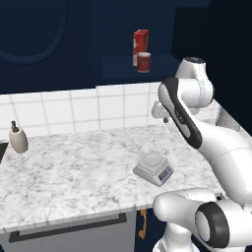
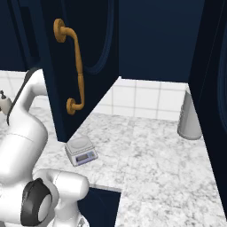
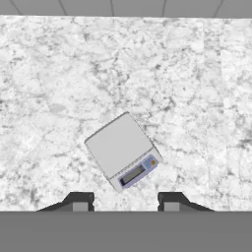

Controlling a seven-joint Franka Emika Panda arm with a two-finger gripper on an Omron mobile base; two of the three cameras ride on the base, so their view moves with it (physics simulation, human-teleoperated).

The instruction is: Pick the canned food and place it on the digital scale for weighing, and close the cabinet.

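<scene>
gleaming marble counter (image 1: 74,167) (tiled backsplash (image 1: 83,108))

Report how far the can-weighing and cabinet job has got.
Nothing looks finished. The canned food sits on the shelf inside the cabinet, beside a red-and-white box. The digital scale on the counter has a bare plate. In hand: the pincer is open and empty above the scale. Left: fetch the can, set it on the scale, shut the cabinet door, which stands open.

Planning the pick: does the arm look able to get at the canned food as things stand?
Probably yes: the canned food stands at the shelf's front beside the red-and-white box, the cabinet door is open, and the hand is open above the counter.
</scene>
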